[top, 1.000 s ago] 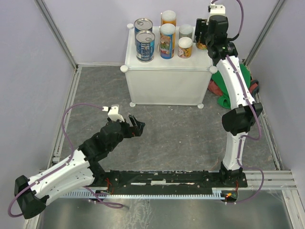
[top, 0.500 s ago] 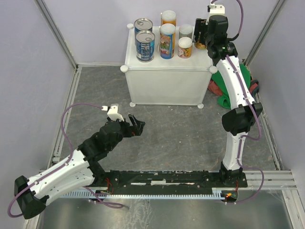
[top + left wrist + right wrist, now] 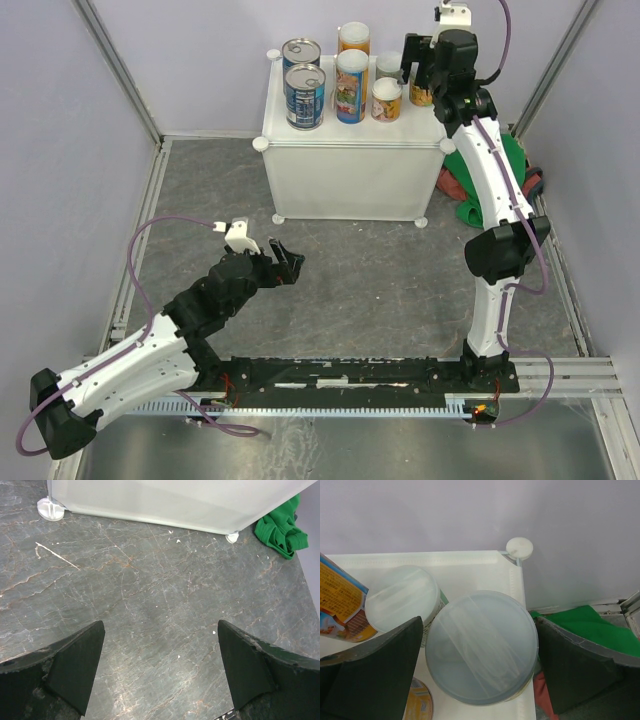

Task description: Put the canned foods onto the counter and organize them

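Where it clamped before, the right pincer (image 3: 479, 625) now gapes around the pale-lidded can (image 3: 481, 652).

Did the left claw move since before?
No. The left gripper hangs open at the same spot, just as far below the counter's front-left foot.

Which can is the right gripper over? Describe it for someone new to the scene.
On the white counter, go to its far right corner, by the round knob. The pale-lidded can there is the only one straddled by the open right gripper.
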Robot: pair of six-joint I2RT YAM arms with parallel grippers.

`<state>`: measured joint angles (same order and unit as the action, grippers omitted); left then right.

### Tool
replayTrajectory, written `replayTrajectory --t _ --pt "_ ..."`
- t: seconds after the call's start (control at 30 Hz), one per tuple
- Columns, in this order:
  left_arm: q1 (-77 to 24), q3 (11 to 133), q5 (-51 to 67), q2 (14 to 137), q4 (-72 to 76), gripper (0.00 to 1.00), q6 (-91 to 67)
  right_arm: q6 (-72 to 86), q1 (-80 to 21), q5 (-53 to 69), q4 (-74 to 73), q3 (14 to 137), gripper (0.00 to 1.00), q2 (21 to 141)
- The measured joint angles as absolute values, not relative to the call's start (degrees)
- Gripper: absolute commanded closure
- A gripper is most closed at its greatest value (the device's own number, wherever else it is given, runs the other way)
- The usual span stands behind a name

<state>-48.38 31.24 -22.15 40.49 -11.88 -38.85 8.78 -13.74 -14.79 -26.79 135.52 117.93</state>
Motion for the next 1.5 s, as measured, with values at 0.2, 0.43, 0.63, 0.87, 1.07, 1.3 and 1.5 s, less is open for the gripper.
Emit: replayTrajectory --t 0.2,0.43,0.63,0.87,1.07,1.3,1.5 --pt "-48.38 31.46 -22.13 40.47 -11.88 0.00 -38.85 8.80 -13.74 -14.79 -26.57 135.52 0.01 117.82" --pt "-48.38 32.69 -21.96 40.47 -11.90 0.00 -38.85 9.37 -13.85 -14.87 -26.46 133.19 0.01 114.08" --pt "-48.38 33.39 -21.96 40.07 -12.12 0.00 -38.87 10.94 -15.33 -15.68 -23.94 121.95 0.01 101.82" --pt "-48.38 33.36 -22.31 36.60 -14.15 0.00 -38.94 14.15 -20.78 -17.04 -19.70 98.39 0.01 82.02" --pt "-48.38 30.85 -22.46 31.75 -14.81 0.00 -39.38 16.84 -26.74 -18.70 -16.80 73.67 0.01 69.91" --pt "-48.38 27.09 -22.44 27.73 -16.40 0.00 -40.51 24.12 -35.03 -26.63 -18.96 53.60 0.01 65.41" --pt "-48.38 25.06 -22.41 25.10 -17.15 0.00 -40.86 32.69 -38.54 -34.63 -22.26 45.65 0.01 61.89"
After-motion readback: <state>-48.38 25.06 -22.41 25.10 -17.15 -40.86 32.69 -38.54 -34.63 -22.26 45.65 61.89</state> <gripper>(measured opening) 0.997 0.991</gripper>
